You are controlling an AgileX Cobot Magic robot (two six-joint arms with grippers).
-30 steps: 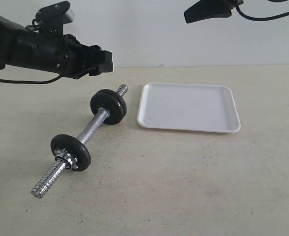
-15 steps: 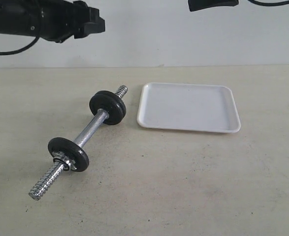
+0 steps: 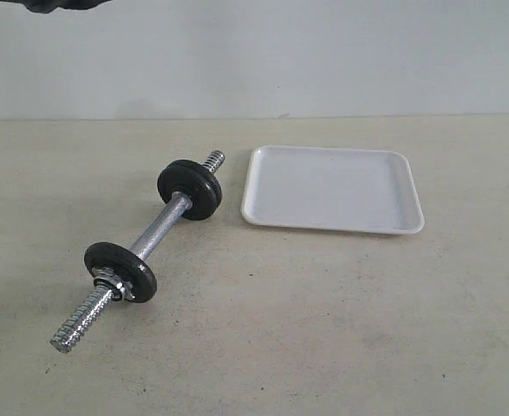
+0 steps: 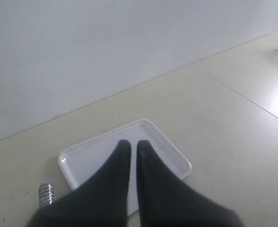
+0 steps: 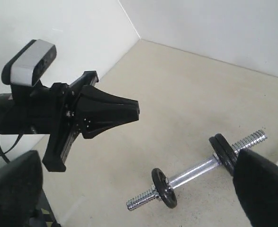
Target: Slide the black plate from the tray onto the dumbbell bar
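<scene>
- Work looks done to us: the black plate (image 3: 190,190) sits on the dumbbell bar (image 3: 160,227), near the tray (image 3: 332,186).
- We see the left claw (image 4: 129,147) pinched together high up, well left of the tray, holding nothing.
- Right claw (image 5: 138,160) is spread apart; we think nothing needs holding.

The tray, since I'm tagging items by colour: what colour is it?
Plain white, with no pattern; the tray shows best in the exterior view.
</scene>
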